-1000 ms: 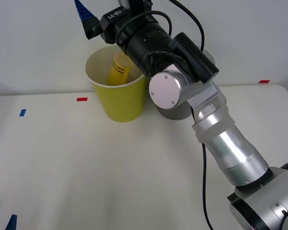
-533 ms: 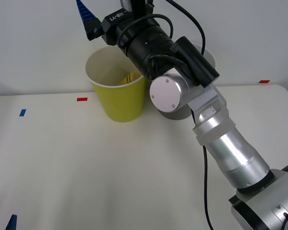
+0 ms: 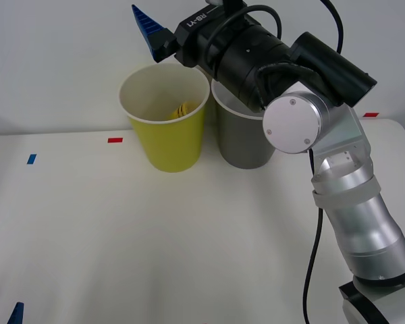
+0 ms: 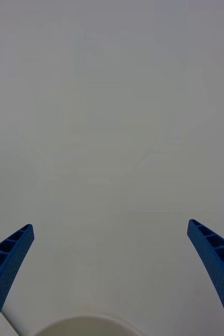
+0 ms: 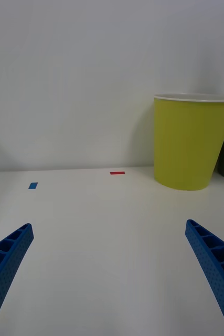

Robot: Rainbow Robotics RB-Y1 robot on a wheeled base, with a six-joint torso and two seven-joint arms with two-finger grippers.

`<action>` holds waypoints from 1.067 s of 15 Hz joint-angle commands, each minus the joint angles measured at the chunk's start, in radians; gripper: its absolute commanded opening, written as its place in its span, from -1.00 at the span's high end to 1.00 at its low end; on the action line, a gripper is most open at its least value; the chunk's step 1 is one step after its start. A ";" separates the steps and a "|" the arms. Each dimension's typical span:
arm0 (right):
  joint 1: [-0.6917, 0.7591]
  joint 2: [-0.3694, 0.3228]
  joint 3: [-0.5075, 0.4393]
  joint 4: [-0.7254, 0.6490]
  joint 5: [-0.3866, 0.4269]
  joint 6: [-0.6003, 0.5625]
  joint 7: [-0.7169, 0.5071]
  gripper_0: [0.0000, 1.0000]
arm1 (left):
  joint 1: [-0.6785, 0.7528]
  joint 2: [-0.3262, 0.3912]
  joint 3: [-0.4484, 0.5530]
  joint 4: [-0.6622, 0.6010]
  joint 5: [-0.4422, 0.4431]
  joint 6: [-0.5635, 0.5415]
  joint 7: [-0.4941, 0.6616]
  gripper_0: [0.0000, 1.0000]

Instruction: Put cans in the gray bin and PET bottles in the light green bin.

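Up at the top centre of the front view, the right gripper [image 4: 112,278] hangs above the bins, fingers spread apart and empty. Below it, the PET bottle [image 3: 183,110] lies inside the light green bin [image 3: 166,142], beside the gray bin [image 3: 241,138] on the tabletop [image 3: 155,243]. Low over the tabletop, the left gripper [image 5: 112,278] has its fingers apart too.

1. A robotics lab or test station: a plain white table [image 3: 121,256] stands against a bare white wall [image 3: 54,54].
2. Small red tape marks [image 3: 115,140] and blue tape marks [image 3: 32,158] on the tabletop serve as position markers.
3. Exposed black cables [image 3: 314,256] run along the robot arm [image 3: 351,202].
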 commanded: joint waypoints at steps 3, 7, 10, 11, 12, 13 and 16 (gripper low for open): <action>0.108 -0.012 -0.112 -0.278 0.007 0.305 -0.148 -1.00 | 0.000 0.000 0.000 0.000 0.000 0.000 0.000 -1.00; 0.264 -0.086 -0.149 -0.578 0.101 0.401 -0.369 -1.00 | 0.000 0.000 0.000 0.000 0.000 0.000 0.000 -1.00; 0.428 -0.126 -0.196 -0.720 0.101 0.401 -0.404 -1.00 | 0.000 0.000 0.000 0.000 0.000 0.000 0.000 -1.00; 0.479 -0.132 -0.213 -0.750 0.101 0.401 -0.405 -1.00 | 0.000 0.000 0.000 0.000 0.000 0.000 0.000 -1.00; 0.537 -0.132 -0.242 -0.781 0.093 0.401 -0.408 -1.00 | 0.000 0.000 0.000 0.000 0.000 0.000 0.000 -1.00; 0.579 -0.129 -0.259 -0.802 0.095 0.398 -0.408 -1.00 | 0.000 0.000 0.000 0.000 0.000 0.000 0.000 -1.00; 0.708 -0.115 -0.296 -0.806 0.098 0.374 -0.399 -1.00 | 0.000 0.000 0.000 0.000 0.000 0.000 0.000 -1.00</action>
